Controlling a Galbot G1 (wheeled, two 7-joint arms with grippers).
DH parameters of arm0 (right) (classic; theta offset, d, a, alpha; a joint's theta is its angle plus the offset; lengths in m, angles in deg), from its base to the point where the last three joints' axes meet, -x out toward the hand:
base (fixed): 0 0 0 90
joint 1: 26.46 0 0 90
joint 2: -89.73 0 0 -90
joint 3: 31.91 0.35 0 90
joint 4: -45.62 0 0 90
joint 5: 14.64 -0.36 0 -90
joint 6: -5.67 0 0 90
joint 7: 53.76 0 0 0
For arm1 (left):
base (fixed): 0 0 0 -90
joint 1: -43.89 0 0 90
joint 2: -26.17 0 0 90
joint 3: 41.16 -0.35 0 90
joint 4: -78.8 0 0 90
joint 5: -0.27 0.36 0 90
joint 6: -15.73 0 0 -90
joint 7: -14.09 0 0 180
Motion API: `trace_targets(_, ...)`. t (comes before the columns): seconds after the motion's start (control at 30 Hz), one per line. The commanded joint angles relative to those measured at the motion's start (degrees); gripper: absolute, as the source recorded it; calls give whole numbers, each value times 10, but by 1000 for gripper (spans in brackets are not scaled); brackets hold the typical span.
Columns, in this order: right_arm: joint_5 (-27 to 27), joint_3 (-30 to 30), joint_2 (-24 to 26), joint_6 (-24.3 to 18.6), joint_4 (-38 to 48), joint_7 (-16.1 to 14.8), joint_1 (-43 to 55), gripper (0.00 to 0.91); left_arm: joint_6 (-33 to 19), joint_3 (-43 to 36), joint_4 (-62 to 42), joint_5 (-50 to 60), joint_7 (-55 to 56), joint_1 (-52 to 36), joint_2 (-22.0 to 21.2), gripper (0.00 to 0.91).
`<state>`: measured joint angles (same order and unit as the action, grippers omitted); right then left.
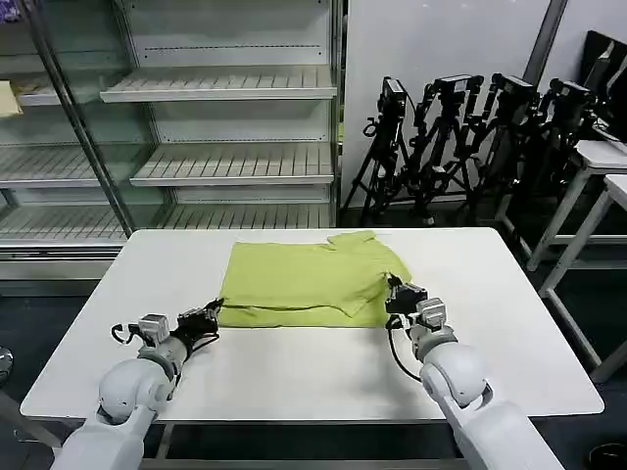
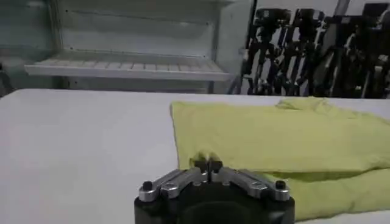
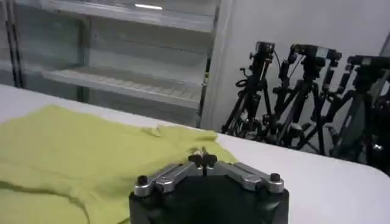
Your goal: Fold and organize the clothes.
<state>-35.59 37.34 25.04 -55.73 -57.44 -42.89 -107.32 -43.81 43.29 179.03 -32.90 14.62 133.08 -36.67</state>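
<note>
The clothes are one lime-green T-shirt [image 1: 304, 279], lying partly folded on the far middle of the white table [image 1: 294, 377], with a doubled layer along its near edge. My left gripper [image 1: 213, 311] rests at the shirt's near left corner, shut on a pinch of fabric. In the left wrist view the left gripper [image 2: 208, 163] has its tips closed, with the T-shirt [image 2: 274, 140] bunched around them. My right gripper [image 1: 396, 294] sits at the shirt's near right edge. The right wrist view shows the right gripper [image 3: 202, 159] closed on a small tuft of the T-shirt [image 3: 73, 146].
Metal shelving [image 1: 225, 88] stands behind the table. Black camera tripods [image 1: 470, 127] lean against the wall at the back right, and other white tables [image 1: 602, 157] stand to the right. Bare tabletop lies on both sides of the shirt and in front of it.
</note>
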Motion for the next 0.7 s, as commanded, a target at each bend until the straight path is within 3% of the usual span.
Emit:
trace_targets(0.03, 1, -7, -1, 2, 29, -5, 19, 0, -1, -9, -28, 2, -2, -21, 2, 10)
trace_targets(0.07, 3, -5, -1, 2, 28, -5, 16, 0, -1, -11, -29, 9, -2, -20, 2, 20)
trace_targets(0.1, 7, -5, -1, 6, 27, -2, 14, 0, 0, -11, -29, 18, -3, -19, 2, 343)
trace_targets(0.13, 9, -4, -1, 7, 28, -1, 13, 907, -1, -11, -30, 21, -6, -18, 2, 907)
trace_targets(0.5, 6, 31, 8, 9, -9, 4, -35, 907, -15, 10, 4, 26, -8, 7, 11, 907)
trace_targets(0.7, -14, 45, 34, 26, -60, 10, -109, 907, 26, 16, 61, 78, -21, 64, 35, 907)
